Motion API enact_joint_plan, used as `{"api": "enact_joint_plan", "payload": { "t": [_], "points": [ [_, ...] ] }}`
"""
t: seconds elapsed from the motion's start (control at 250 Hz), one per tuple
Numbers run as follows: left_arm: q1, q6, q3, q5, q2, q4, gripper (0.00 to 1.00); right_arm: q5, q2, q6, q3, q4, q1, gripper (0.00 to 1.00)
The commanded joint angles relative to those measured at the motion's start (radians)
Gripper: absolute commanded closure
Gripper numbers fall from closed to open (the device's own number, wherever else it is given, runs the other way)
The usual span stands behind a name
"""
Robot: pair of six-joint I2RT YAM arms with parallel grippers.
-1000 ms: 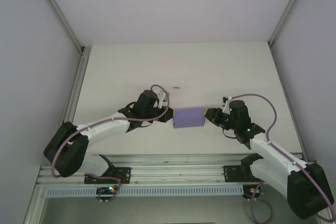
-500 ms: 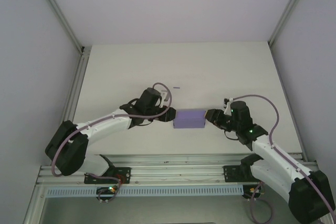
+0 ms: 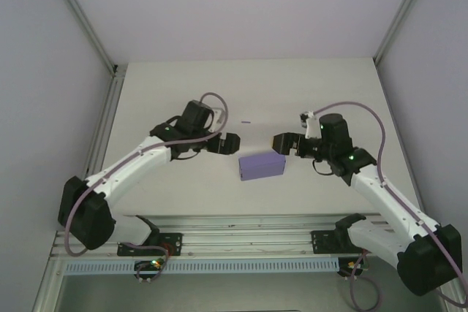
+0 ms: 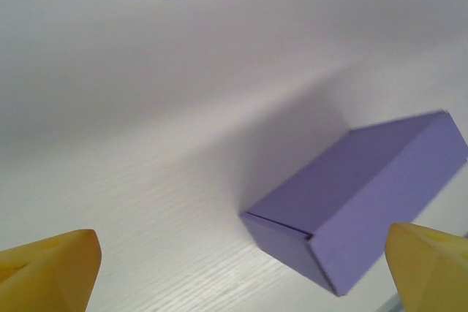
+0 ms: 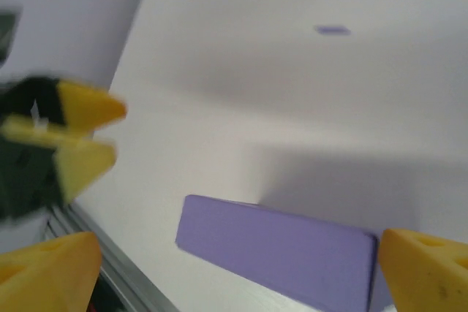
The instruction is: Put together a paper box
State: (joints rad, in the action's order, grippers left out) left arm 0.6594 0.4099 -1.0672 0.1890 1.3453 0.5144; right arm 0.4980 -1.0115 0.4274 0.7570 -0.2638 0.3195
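A: Left tool (image 3: 231,144)?
B: Jaws spread wide and empty. It hangs just left of the paper box (image 3: 262,166) and doesn't touch it.
A: That purple speck?
B: A tiny scrap (image 3: 246,122) on the desk (image 3: 183,93), further back and well apart from everything. Skip it.
A: Box?
B: Folded into a closed rectangle, lying flat on the desk between the two tools, toward the near edge. Neither tool holds it.
A: Right tool (image 3: 281,142)?
B: Same. Jaws wide apart, nothing in them, just off the box's right end with a gap between.
A: Risks?
B: Nothing pins the box. I can't tell whether the tabs are locked, so a flap could spring open. It's thin, light card, so a finger coming in low would probably shove or spin it rather than grip it. A shove toward the near edge could send it onto the rail (image 3: 241,224). Squeezing the long faces too hard would likely dent them.
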Motion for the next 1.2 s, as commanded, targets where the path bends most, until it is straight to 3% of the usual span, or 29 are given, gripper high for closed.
{"api": "enact_joint_plan", "payload": {
  "t": [0.0,0.076,0.172,0.296,0.483,0.647,0.755,0.99,1.054,1.194],
  "points": [
    [-0.101,-0.013,0.016,-0.111,-0.085,0.101,0.00,0.175,-0.048,-0.552,0.126,-0.121,0.022,0.00],
    [-0.197,-0.003,0.061,-0.127,-0.135,0.130,0.00,0.171,-0.117,-0.842,0.202,-0.224,0.050,0.00],
    [-0.299,0.014,0.133,-0.130,-0.197,0.153,0.00,0.091,-0.262,-1.124,0.378,-0.492,0.172,0.00],
    [-0.364,0.036,0.204,-0.167,-0.269,0.154,0.00,-0.133,-0.463,-1.262,0.514,-0.645,0.307,0.00],
    [-0.380,0.027,0.201,-0.147,-0.274,0.147,0.00,-0.359,-0.643,-1.287,0.576,-0.633,0.339,0.00],
    [-0.382,0.023,0.200,-0.135,-0.243,0.146,0.00,-0.344,-0.699,-1.310,0.581,-0.638,0.339,0.00],
    [-0.382,0.024,0.202,-0.131,-0.234,0.142,0.00,-0.391,-0.741,-1.289,0.563,-0.615,0.345,0.11],
    [-0.382,0.016,0.195,-0.149,-0.229,0.144,0.00,-0.472,-0.729,-1.248,0.537,-0.558,0.357,0.52],
    [-0.382,0.017,0.190,-0.151,-0.230,0.149,0.00,-0.519,-0.695,-1.247,0.527,-0.501,0.359,0.55],
    [-0.382,0.022,0.184,-0.170,-0.243,0.147,0.00,-0.749,-0.631,-1.259,0.484,-0.239,0.369,0.62]
  ]
}}
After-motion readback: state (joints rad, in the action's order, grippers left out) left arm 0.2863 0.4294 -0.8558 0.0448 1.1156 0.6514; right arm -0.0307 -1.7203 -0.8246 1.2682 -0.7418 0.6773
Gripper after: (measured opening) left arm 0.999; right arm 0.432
